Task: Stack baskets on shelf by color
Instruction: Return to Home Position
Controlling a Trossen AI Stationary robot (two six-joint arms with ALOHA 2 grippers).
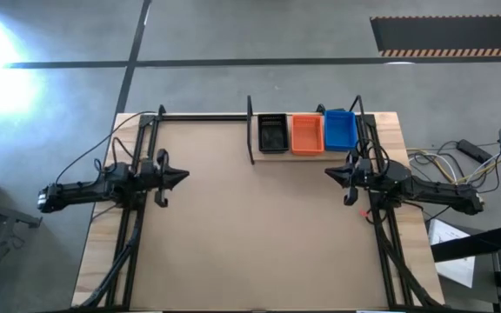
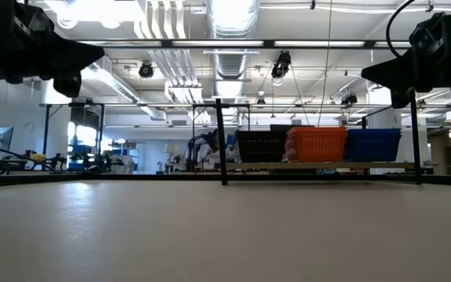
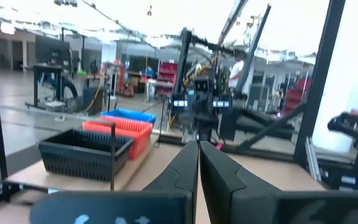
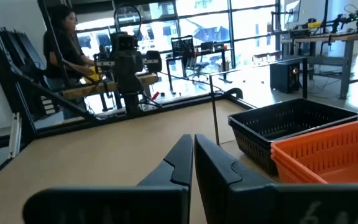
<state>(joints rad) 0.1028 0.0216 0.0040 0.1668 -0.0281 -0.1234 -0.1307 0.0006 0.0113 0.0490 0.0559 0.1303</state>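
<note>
A black basket (image 1: 272, 133), an orange basket (image 1: 307, 134) and a blue basket (image 1: 339, 129) stand side by side on the shelf (image 1: 252, 130) at the table's far edge, right of centre. The low view shows the same black (image 2: 261, 145), orange (image 2: 316, 143) and blue (image 2: 373, 144) row on the light plank (image 2: 319, 165). Whether each one is a single basket or a stack, I cannot tell. My left gripper (image 1: 183, 176) hovers shut over the table's left side. My right gripper (image 1: 329, 172) hovers shut just near of the shelf, close to the blue basket. Both point toward the table's middle.
Black metal uprights (image 2: 222, 141) frame the shelf, and a black rail (image 1: 198, 116) runs along the far edge. Bare brown tabletop (image 1: 250, 235) lies between and in front of the arms. A person (image 4: 64, 37) sits beyond the table's left side. Cables (image 1: 442, 161) lie off the right edge.
</note>
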